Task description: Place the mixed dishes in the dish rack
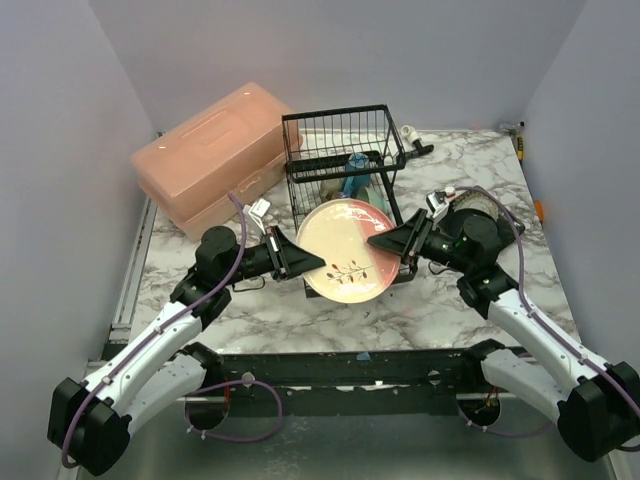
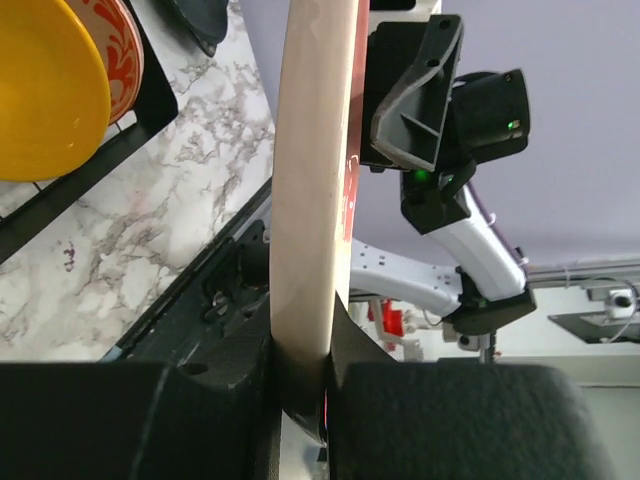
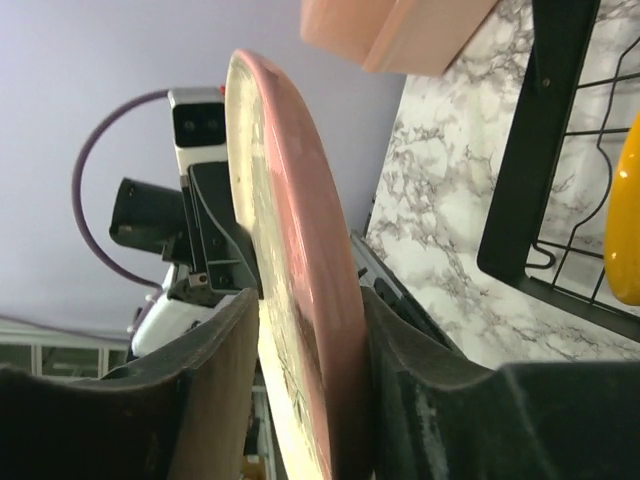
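A large pink-cream plate (image 1: 345,250) with a dark sprig pattern hangs tilted above the table, just in front of the black wire dish rack (image 1: 340,150). My left gripper (image 1: 305,262) is shut on its left rim, and the plate stands edge-on between the jaws in the left wrist view (image 2: 310,180). My right gripper (image 1: 385,240) is partly open around its right rim, and the plate (image 3: 290,250) sits between those fingers too. A yellow bowl (image 2: 45,90) and a red-patterned bowl (image 2: 125,50) stand in the rack. A blue-patterned dish (image 1: 355,175) also shows in it.
A salmon-pink plastic box (image 1: 215,155) lies at the back left beside the rack. A white mug (image 1: 408,133) sits behind the rack's right corner. A grey dish (image 1: 495,205) lies under my right arm. Walls close in on the left and right.
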You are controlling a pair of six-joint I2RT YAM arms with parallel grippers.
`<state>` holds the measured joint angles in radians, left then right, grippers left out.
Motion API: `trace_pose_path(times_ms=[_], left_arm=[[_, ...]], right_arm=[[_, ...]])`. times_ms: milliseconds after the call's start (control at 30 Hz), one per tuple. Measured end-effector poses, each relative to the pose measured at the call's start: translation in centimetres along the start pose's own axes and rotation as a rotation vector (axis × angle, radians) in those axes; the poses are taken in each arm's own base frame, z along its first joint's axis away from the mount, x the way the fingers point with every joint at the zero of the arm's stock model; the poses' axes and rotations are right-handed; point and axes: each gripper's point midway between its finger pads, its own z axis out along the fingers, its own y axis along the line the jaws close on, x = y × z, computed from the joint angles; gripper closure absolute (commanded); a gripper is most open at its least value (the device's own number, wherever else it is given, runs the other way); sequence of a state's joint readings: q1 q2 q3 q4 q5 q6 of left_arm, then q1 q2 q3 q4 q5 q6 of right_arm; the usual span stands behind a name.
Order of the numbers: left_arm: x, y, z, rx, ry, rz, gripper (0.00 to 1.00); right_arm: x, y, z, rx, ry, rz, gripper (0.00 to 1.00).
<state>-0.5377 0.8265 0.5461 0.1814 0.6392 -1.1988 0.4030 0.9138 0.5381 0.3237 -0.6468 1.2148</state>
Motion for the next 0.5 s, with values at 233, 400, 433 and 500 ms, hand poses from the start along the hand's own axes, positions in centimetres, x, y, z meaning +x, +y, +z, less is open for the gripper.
trace_pose_path(times_ms=[233, 400, 433, 500], left_arm=[[-0.5, -1.5, 0.0, 0.01, 0.042, 0.061, 0.9], [-1.7, -2.9, -0.4, -0.022, 0.041, 0.139, 0.33], [-1.9, -2.9, -0.5, -0.035, 0.032, 0.16, 0.23], [-2.5, -2.2, -0.9, -0.09, 0.006, 0.214, 0.13]], right_arm=[[0.6, 1.7, 0.4, -0.059, 0.064, -0.069, 1.0], [-0.2, 4.3, 0.5, -0.113, 0.046, -0.111, 1.0], [-0.5, 4.7, 0.7, -0.107, 0.041, -0.126, 1.0], [-1.3, 5.0, 1.2, -0.062, 0.021, -0.138, 1.0]])
